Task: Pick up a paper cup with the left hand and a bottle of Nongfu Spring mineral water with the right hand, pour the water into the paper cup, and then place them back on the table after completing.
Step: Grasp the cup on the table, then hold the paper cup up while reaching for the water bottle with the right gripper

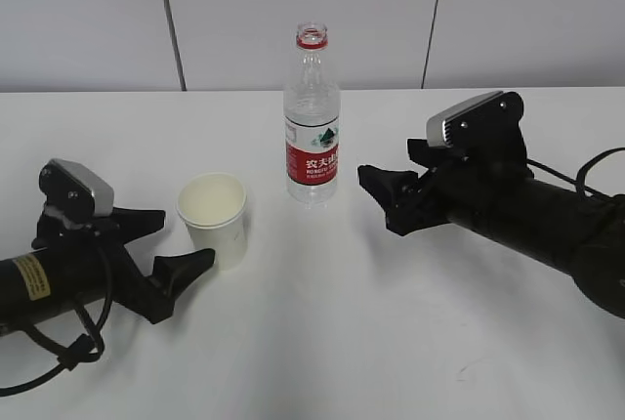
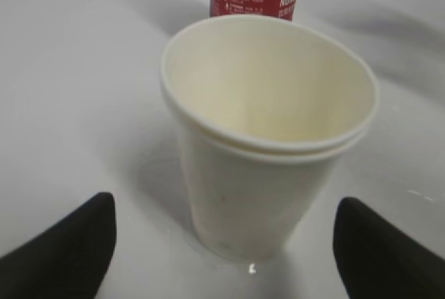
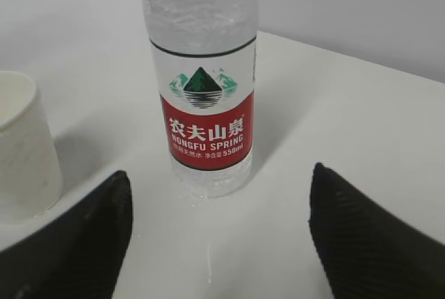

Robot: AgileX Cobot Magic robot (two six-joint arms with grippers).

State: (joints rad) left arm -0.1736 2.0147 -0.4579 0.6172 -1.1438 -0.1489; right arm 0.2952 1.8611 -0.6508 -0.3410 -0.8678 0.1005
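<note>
- The left hand (image 1: 161, 254) lay low on the white counter (image 1: 342, 342) at about 8 o'clock, its jaws spread and holding nothing.
- The paper cup (image 1: 215, 217) stood upright just beyond those jaws, mouth up, long axis vertical; in the left wrist view the cup (image 2: 268, 139) sat between the two fingertips (image 2: 66, 254), touching neither.
- The right hand (image 1: 391, 200) rested at 3 o'clock, jaws spread wide and empty.
- The bottle (image 1: 312, 117) stood upright toward 12 o'clock, uncapped, neck up, red label facing the right wrist camera; it stood ahead of the right jaws, clear of them, with the water (image 3: 201, 28) filling it above the label.
</note>
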